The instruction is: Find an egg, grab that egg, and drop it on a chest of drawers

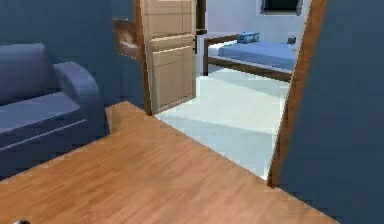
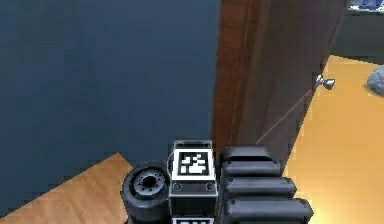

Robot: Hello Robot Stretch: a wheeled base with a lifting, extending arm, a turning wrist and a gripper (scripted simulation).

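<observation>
Door: you are facing a panelled door (image 1: 168,55) of pale wood, with flat rectangular panels, standing open.
Frame: right of the panelled door stands a reddish-brown wooden door frame (image 1: 300,90), smooth and straight.
Sofa: left of the panelled door sits a blue sofa (image 1: 45,100), padded, with a rounded armrest.
Bed: beyond the panelled door lies a bed (image 1: 255,50) with a dark wooden frame and a blue cover.
Arm: your arm (image 2: 255,185) rises from the arm side view's bottom edge as a dark ribbed bar. A white marker (image 2: 192,165) with black marks stands left of it, and the gripper (image 2: 150,190) shows as a round dark body left of the marker.
Fingers: you cannot tell whether they are apart or together, or whether they hold anything.
Egg: you cannot tell where it lies.
Floor: on your side of the panelled door is a wood floor (image 1: 160,170) of warm planks. Beyond it is a pale floor (image 1: 230,115), smooth.
Walls: dark blue wall (image 2: 100,80), matte, behind the arm.
</observation>
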